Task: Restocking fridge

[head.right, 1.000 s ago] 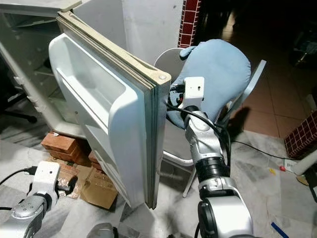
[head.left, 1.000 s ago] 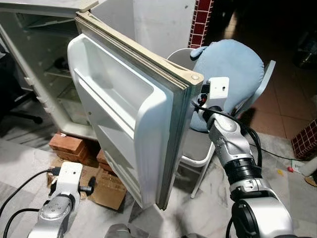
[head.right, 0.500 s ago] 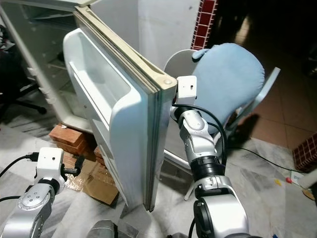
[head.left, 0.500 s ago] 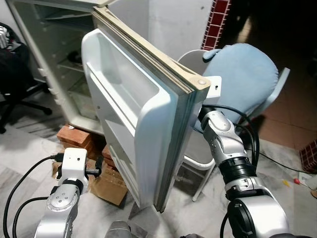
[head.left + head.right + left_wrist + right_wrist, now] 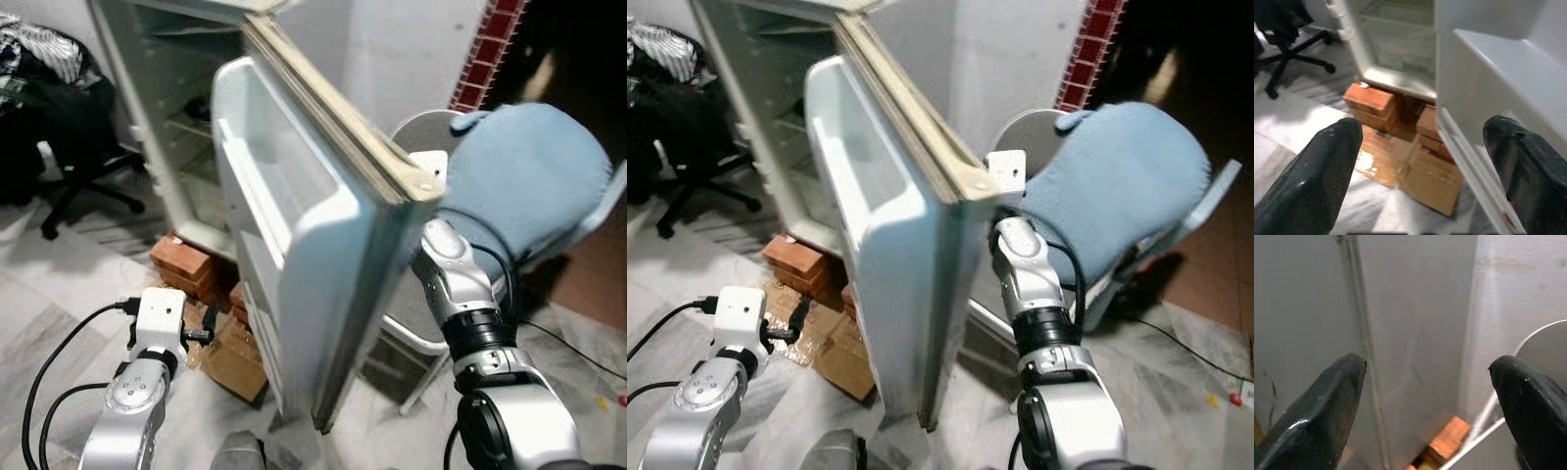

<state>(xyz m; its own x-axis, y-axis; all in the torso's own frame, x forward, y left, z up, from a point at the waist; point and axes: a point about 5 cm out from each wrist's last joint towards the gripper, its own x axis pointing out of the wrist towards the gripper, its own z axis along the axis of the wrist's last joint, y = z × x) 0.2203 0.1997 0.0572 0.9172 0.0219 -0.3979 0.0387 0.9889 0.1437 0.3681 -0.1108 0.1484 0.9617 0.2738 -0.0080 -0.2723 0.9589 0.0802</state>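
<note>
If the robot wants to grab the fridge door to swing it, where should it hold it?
Probably the free outer edge of the fridge door, near its top corner. That edge is narrow enough for two fingers and lies farthest from the hinge, so it should swing easily. The right gripper, open, already faces the door's flat outer side, so come from there. The door shelves look too deep to pinch.

From my seat the fridge stands ahead on the left, its door swung out toward me. Under the fridge's front edge sit bricks, with flattened cardboard on the floor before them. An office chair is left of the fridge. Behind the door, on the right, stands a chair carrying a cushion. My left gripper hangs low, left of the door — my right gripper is behind it, facing its outer side.
</note>
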